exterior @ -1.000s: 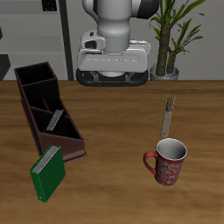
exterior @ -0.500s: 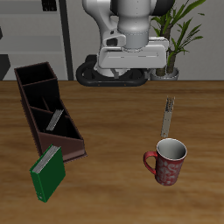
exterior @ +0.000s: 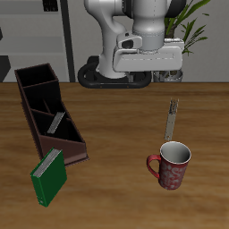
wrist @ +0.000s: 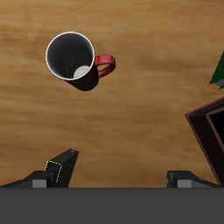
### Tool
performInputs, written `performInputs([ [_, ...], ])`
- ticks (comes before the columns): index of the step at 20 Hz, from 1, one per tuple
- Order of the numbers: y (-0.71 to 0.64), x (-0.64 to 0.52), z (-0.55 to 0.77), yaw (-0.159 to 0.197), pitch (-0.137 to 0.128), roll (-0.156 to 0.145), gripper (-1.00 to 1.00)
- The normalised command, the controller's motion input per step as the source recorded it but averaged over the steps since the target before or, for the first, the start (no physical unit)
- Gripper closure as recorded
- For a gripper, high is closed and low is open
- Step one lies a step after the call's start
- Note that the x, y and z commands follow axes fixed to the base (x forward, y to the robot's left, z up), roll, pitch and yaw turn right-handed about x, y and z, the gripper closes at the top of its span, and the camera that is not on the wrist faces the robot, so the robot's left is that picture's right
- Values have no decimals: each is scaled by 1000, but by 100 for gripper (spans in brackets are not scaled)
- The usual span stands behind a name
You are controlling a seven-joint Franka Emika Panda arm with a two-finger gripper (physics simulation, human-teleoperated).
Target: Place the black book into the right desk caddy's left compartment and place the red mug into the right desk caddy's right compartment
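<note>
**Book first, mug waiting**

Book stands upright on the table, just behind the mug; the caddy lies well apart across the table, green book standing at its near end. We judge nothing is placed yet.

From the wrist, our gripper is spread wide, empty, high above the mug. Next we must descend onto the book.

You see the red mug upright near the tabletop's front edge, the black book standing behind it, apart.
</note>
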Motion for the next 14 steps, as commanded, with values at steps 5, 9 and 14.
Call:
performInputs([
  [5,276,237,71,2,-19,6,-100],
  [9,197,311,78,-27,-28,71,-100],
  [14,108,232,59,-6,-6,10,-100],
])
